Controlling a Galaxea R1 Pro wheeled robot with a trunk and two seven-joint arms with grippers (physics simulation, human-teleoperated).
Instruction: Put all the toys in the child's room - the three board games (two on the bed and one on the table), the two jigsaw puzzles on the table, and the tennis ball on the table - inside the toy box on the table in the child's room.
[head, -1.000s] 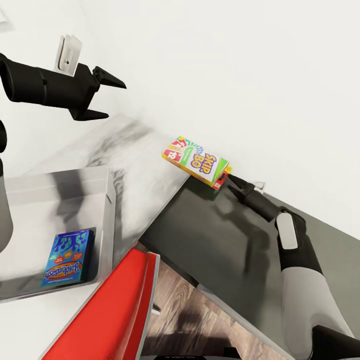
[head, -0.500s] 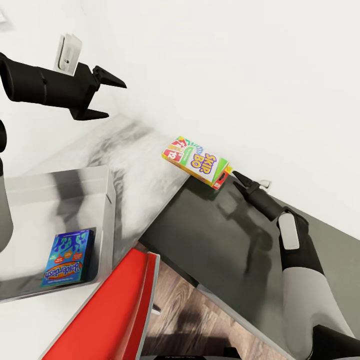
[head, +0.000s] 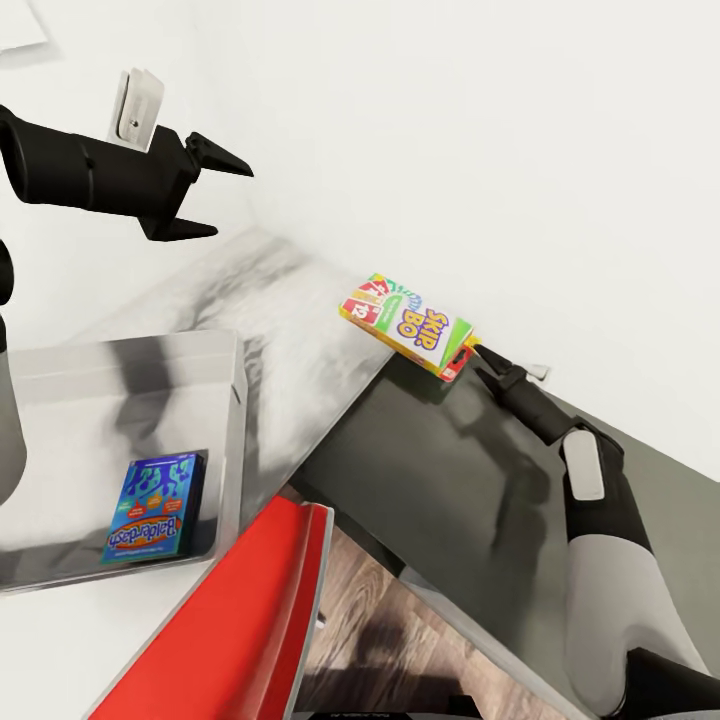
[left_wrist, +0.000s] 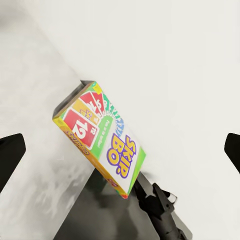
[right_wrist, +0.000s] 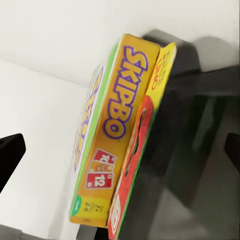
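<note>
Red chair (head: 240, 620) (tucked in) fronts the table (head: 300, 330)

Below me, a red-and-white chair (head: 235, 610) stands on wood-plank floor (head: 400, 650) — plain white wall (head: 480, 150) fills my view beyond.

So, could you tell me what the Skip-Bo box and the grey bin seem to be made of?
The Skip-Bo box looks like printed cardboard with a slightly glossy finish: sharp folded edges and full-colour print on every face. The toy box looks like smooth moulded plastic or possibly metal; its light grey walls carry soft reflections, so the render leaves it open.
</note>
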